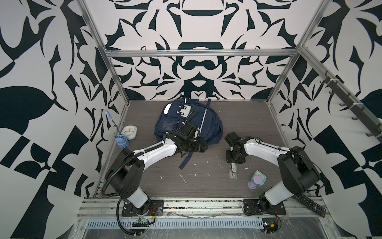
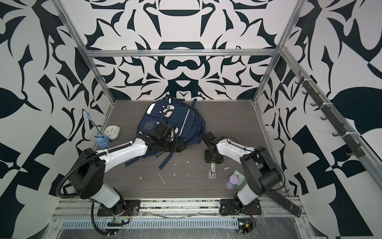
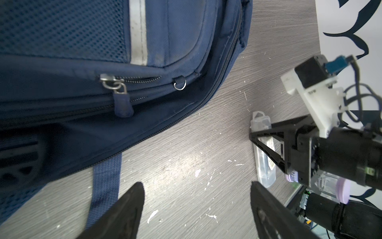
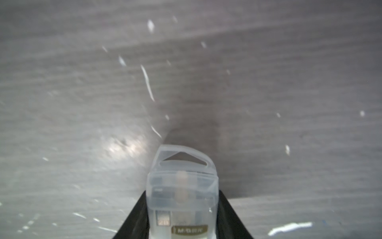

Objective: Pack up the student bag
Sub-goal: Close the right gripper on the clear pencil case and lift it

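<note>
The student bag point(image 1: 186, 122) point(image 2: 194, 132), a navy backpack with white reflective strips, lies flat at the back middle of the table. In the left wrist view its zip pockets point(image 3: 186, 31) look shut, with a zip pull point(image 3: 122, 103) hanging. My left gripper point(image 1: 203, 148) point(image 2: 182, 147) point(image 3: 197, 198) hangs open over bare table by the bag's near edge, holding nothing. To the right of the bag, my right gripper point(image 1: 234, 159) point(image 2: 213, 159) point(image 4: 182, 194) points down. Its fingers point(image 4: 225, 207) press both sides of a clear plastic case point(image 1: 233, 172) point(image 2: 211, 171) point(image 3: 261, 124) point(image 4: 182, 182) held just above the table.
A white clock point(image 1: 129, 132) and a blue gadget point(image 1: 123, 142) sit at the left wall. A lilac bottle point(image 1: 255, 183) and a mint box point(image 1: 260, 175) stand near the right arm's base. A black remote point(image 1: 310, 204) lies at the front right. Loose bag straps point(image 1: 186, 161) trail forward.
</note>
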### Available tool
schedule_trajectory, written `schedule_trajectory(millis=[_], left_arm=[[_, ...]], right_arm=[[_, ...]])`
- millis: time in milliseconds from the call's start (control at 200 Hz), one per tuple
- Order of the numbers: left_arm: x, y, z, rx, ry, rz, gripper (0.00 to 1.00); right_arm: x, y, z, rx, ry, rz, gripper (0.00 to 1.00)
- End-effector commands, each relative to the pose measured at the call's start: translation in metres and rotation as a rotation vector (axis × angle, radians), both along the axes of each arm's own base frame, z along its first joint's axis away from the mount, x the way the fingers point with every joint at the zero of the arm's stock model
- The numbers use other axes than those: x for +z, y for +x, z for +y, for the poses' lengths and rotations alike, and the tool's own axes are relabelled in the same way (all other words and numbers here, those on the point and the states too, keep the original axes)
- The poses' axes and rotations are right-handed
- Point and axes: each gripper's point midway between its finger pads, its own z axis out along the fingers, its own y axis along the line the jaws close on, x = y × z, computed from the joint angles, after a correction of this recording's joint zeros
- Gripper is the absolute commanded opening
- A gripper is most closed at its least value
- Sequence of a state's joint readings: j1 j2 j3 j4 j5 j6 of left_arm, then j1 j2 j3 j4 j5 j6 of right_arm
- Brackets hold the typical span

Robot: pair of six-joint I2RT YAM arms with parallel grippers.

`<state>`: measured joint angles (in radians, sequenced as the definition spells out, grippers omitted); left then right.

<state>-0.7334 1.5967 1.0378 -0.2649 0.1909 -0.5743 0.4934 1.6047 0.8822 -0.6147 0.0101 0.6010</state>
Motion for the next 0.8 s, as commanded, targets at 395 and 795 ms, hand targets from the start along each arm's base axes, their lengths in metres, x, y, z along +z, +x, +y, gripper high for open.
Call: schedule_trajectory(millis=[395,795], left_arm=[[-0.028,-0.018,-0.009,-0.077,0.095,0.005,0.83],[-0.041,-0.031,-0.048,-0.162,0.148,-0.006,0.83]], right_arm=[[-0.003,0.061,0.034,-0.091,0.079,-0.075,0.52],[0.030,0.054,0.027,-0.092,0.134,-0.143,0.63]])
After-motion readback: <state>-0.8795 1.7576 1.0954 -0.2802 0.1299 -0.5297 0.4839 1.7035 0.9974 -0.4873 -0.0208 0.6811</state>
